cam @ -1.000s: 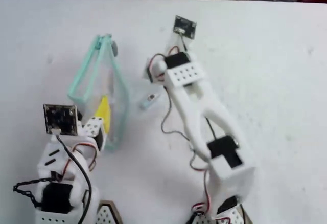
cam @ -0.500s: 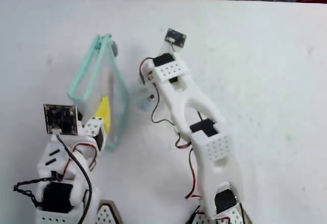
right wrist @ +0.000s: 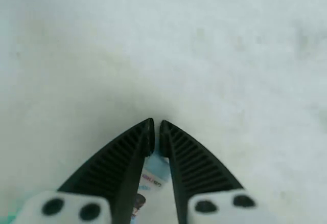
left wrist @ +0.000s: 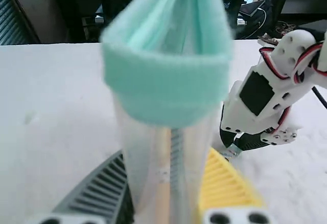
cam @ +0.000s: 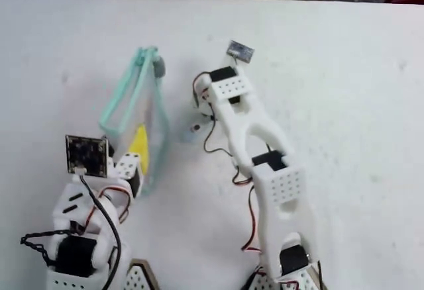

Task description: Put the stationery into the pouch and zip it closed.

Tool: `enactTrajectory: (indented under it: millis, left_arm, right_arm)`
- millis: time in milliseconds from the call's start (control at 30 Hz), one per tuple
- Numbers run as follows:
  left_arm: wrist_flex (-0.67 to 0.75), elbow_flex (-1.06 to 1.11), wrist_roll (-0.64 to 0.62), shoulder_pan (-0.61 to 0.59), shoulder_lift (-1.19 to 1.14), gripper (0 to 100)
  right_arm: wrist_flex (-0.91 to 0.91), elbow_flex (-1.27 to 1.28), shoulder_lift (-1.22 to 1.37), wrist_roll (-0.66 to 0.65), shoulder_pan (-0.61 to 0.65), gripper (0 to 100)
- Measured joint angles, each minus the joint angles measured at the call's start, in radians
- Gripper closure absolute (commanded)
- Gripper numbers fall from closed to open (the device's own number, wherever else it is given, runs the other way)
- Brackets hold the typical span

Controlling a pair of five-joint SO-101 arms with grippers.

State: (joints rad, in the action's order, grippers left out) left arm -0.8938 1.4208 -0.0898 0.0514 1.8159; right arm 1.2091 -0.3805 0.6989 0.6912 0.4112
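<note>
High view: pouch (cam: 134, 112) lies left of centre on the white surface (cam: 344, 71). It's clear, with a teal rim, long axis running from the upper middle down toward the lower left. There's a dark tab (cam: 159, 67) at its upper end.

Left gripper (cam: 136, 156) comes in from the lower left and is clamped on the pouch's lower end, with the yellow finger (cam: 140, 145) lying over the clear side. Left wrist view: the pouch stands between the grey finger (left wrist: 97, 193) and the yellow one, both pressed against it. The teal band (left wrist: 166, 81) is close to the lens. A thin pale stick (left wrist: 163, 175) and a grey strip beside it show through the clear wall, so some stationery is already inside.

Right arm (cam: 248, 128) runs up the middle of the frame from the bottom edge, and its tip is just right of the pouch, not touching it. Right wrist view: right gripper (right wrist: 156, 127) is pointed down at the surface, black fingers nearly together, pinching a small blue-and-white item (right wrist: 149, 177) between them. I can't tell what the item is. In the high view it sits at (cam: 195, 128), just beside the pouch's right edge, outside it.

Pouch mouth: can't tell how far the zip is open.
</note>
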Motion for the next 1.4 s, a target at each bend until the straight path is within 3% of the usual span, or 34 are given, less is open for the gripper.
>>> enactTrajectory:
  millis: [133,367,667,1033,1400]
  left_arm:
    - [0.0,0.0,0.0,0.0,0.0,90]
    - [0.0,0.0,0.0,0.0,0.0,90]
    - [0.0,0.0,0.0,0.0,0.0,90]
    - [0.0,0.0,0.0,0.0,0.0,90]
    - [0.0,0.0,0.0,0.0,0.0,90]
  right_arm:
    - [0.057,-0.003,-0.02,-0.058,-0.023,96.5]
    - [0.103,-0.018,-0.038,-0.072,-0.018,74.5]
    - [0.16,-0.048,-0.04,0.068,0.087,74.1]
    - [0.129,-0.048,-0.04,0.092,0.187,74.4]
    - [0.084,-0.052,0.021,0.167,0.193,76.0]
